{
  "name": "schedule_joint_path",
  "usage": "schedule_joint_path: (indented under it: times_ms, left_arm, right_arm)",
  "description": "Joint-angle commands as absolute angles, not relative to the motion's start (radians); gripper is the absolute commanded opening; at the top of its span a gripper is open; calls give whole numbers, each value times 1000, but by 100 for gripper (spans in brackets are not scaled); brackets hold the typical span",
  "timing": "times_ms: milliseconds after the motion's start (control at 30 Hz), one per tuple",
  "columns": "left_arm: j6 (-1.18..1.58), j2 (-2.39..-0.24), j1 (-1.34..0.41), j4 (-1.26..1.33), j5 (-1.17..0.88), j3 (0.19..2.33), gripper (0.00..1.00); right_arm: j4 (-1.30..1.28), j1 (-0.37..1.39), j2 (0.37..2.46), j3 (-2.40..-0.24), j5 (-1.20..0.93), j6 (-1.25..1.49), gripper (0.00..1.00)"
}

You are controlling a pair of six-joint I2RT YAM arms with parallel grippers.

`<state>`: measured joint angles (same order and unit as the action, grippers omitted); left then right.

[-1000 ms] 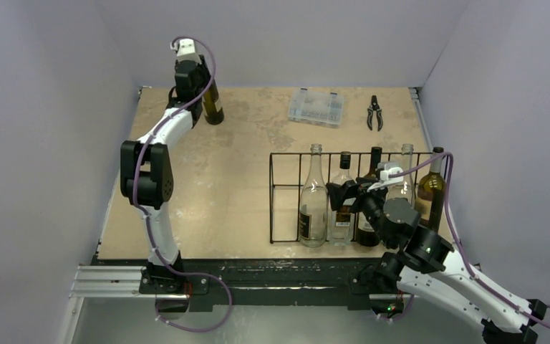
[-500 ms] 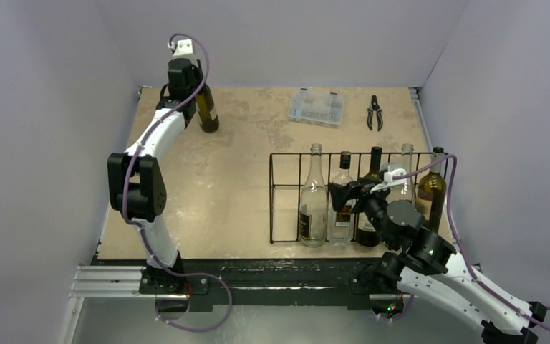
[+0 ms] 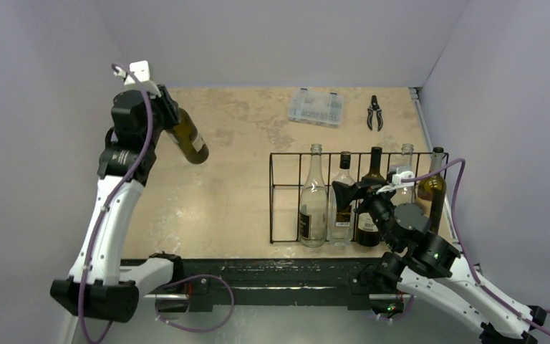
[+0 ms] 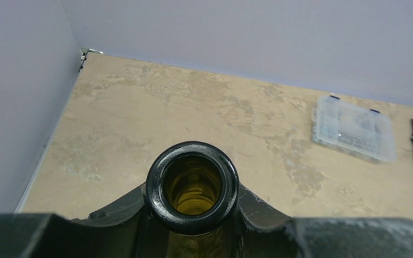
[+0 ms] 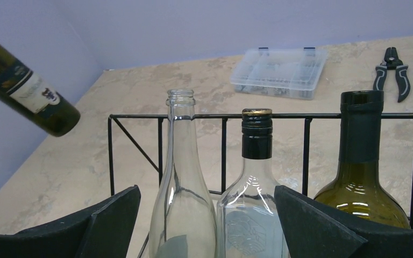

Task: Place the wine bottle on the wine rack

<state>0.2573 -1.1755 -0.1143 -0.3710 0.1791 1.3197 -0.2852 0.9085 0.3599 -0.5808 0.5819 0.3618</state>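
Note:
A dark green wine bottle [image 3: 188, 140] with a pale label hangs tilted in the air over the table's left side. My left gripper [image 3: 165, 113] is shut on its neck. In the left wrist view the open bottle mouth [image 4: 191, 185] sits between the black fingers [image 4: 263, 212]. The same bottle shows at the upper left of the right wrist view [image 5: 27, 88]. The black wire wine rack [image 3: 290, 153] stands at the right and holds several upright bottles. My right gripper [image 3: 354, 192] stands open just in front of them, and its fingers [image 5: 107, 220] hold nothing.
A clear plastic compartment box [image 3: 316, 107] and black pliers [image 3: 375, 112] lie at the back of the table. In the rack, a clear bottle [image 5: 182, 177] and a black-capped one [image 5: 255, 183] stand closest to my right gripper. Walls close in both sides.
The left arm has lifted the wine bottle off the far-left corner, swung it nearer and tilted it. Its jaws closed on the neck. The right arm has hardly moved.

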Motion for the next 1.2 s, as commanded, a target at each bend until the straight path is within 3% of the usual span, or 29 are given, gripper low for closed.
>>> schedule_joint_path:
  times_ms: [0,200,533,1167]
  left_arm:
    - [315,-987,-114,-496,29,1307,0]
    - [372,-837,-114,-647,-162,1292,0]
    - [577,-796,-174,-673,-466,1223,0]
    - [698,-1007,-622,-548,-289,1173,0]
  right_arm:
    - [-272,905,356,-579,603,362,99]
    - [-272,905,359,-579,607,357,99]
    - [-270,905,353,-578,616,354,99]
    - [-271,905,352,-575,612,354,99]
